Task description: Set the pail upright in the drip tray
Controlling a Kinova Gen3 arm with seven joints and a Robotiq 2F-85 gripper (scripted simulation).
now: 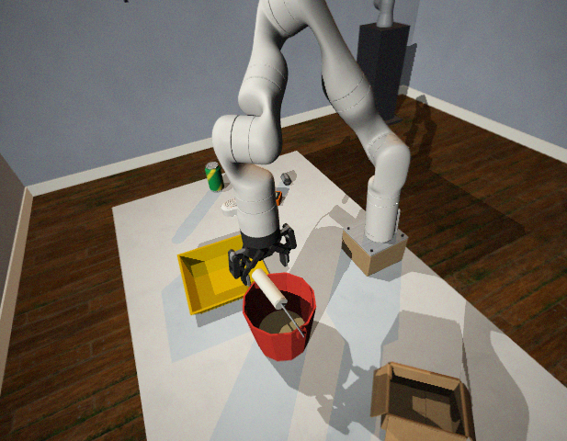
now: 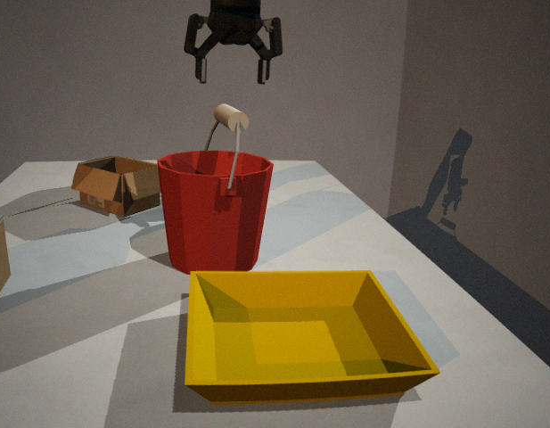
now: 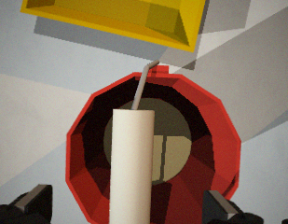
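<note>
The claw (image 2: 232, 69), fully open and holding nothing, hangs above the red pail (image 2: 214, 211). The pail stands upright on the white surface (image 2: 311, 221), directly below the claw, its bail raised so that the cream grip (image 2: 231, 115) sits just under and between the spread fingers (image 2: 263, 69) without touching them. The yellow drip tray (image 2: 307, 380) lies on the surface just beside the pail, beyond it in the wrist view, and has nothing in it.

Likely hazards: a closure that catches only the end of the grip, or the thin wire (image 2: 235, 156) beside it, could let the pail swing or slip in transit. The tray's sloping walls could catch the base edge and leave the pail tilted if it is released off-centre or before full descent. A cardboard box (image 2: 116, 184) stands well apart.
</note>
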